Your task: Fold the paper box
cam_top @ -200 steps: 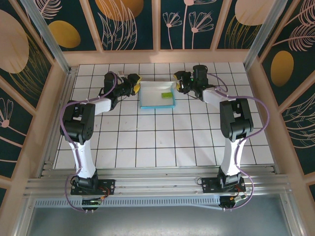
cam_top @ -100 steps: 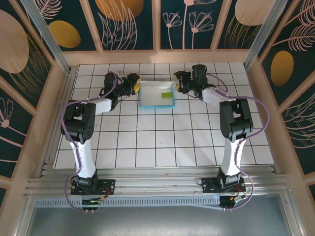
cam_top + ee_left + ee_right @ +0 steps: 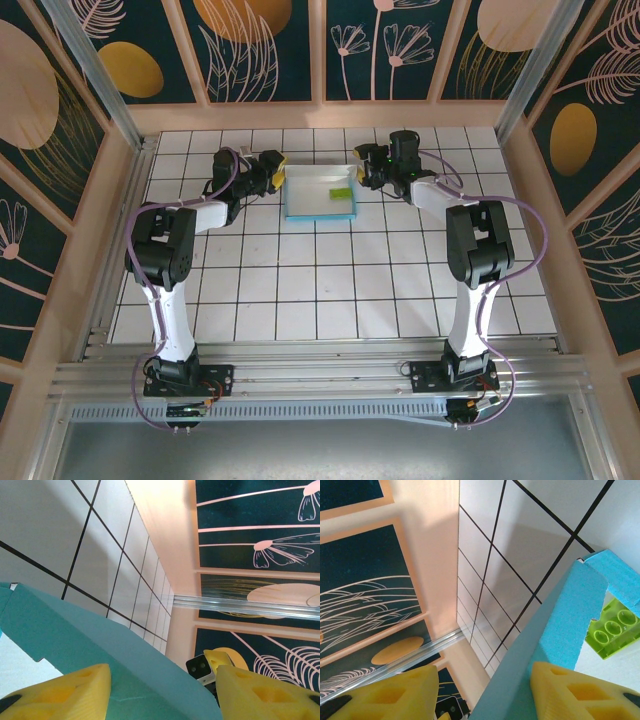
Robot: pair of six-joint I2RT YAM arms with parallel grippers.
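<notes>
Paper box (image 3: pixel 312 196) sits far-centre on surface (image 3: pixel 300 290), long axis left-right. Left jaws straddle its left end wall, right jaws straddle its right end wall. Both sets are spread, not clamped on the card.

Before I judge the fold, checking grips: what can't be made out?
- Top view: left gripper and right gripper too small to show contact with the paper box.
- Left wrist view: its wall runs off the bottom edge.
- Right wrist view: green brick cut by the right edge.
</notes>
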